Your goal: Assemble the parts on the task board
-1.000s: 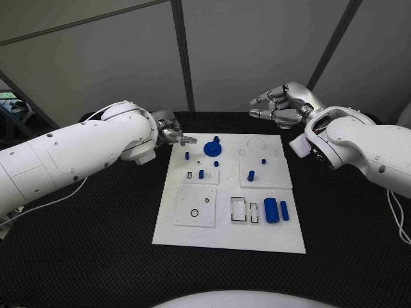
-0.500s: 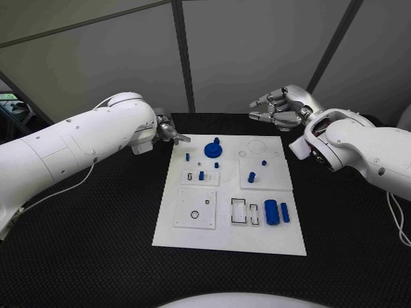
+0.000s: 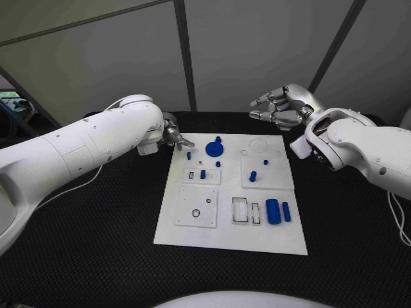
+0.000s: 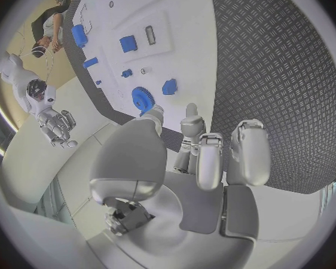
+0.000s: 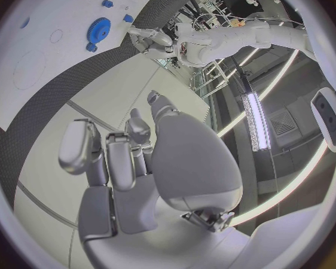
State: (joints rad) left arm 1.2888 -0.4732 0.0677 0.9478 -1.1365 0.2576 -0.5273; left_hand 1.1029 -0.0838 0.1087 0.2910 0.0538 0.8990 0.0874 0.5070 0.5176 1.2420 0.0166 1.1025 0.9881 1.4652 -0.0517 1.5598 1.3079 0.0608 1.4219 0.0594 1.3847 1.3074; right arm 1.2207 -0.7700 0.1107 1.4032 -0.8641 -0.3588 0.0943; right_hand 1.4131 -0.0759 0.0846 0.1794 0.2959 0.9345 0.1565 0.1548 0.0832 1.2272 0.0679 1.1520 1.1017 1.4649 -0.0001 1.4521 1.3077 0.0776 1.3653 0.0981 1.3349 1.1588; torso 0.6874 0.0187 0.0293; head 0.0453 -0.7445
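The white task board (image 3: 195,232) lies in the middle of the black table. A blue gear (image 3: 213,149) stands near its far edge, with small blue pegs (image 3: 252,176) around it and two blue cylinders (image 3: 271,211) at the near right. My left hand (image 3: 175,136) hovers at the board's far left corner, fingers loosely apart and holding nothing. In the left wrist view the left hand's fingers (image 4: 205,155) point toward the gear (image 4: 143,95). My right hand (image 3: 280,106) hangs above the table beyond the board's far right corner, fingers loosely curled and holding nothing; the right wrist view shows the gear (image 5: 98,28).
Rectangular and round recesses (image 3: 243,210) sit in the board's near half. Black table (image 3: 85,244) surrounds the board on all sides. Grey wall panels stand just behind the table's far edge.
My left arm has swung forward and inward, while its hand stayed near the board's far left corner. The right arm has not moved.
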